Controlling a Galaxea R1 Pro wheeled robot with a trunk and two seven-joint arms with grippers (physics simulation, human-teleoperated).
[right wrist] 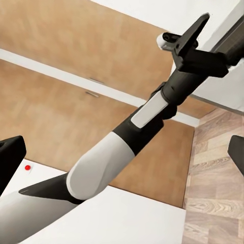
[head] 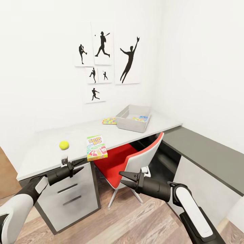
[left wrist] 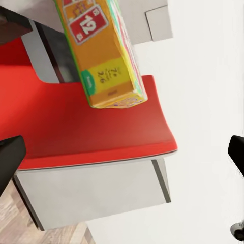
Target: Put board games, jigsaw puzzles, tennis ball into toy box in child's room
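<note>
Both claws hang spread and empty: right claw point(head: 124, 178) below the counter point(head: 44, 154), left claw point(head: 80, 164) at its front edge, near the board game point(head: 96, 147). Farther back sit tennis ball point(head: 64, 145), then toy box point(head: 134, 118).

White walls point(head: 40, 84) meet in a corner; six black baseball-player silhouette prints point(head: 128, 61) hang there. Wood-plank floor point(head: 135, 220). Red-and-white chair point(head: 135, 159) tucked under the pale grey surface point(head: 44, 149), white drawers point(head: 67, 196) below. Low dark grey cabinet point(head: 210, 152) along the right wall. Brown wooden doors point(right wrist: 76, 51).
</note>
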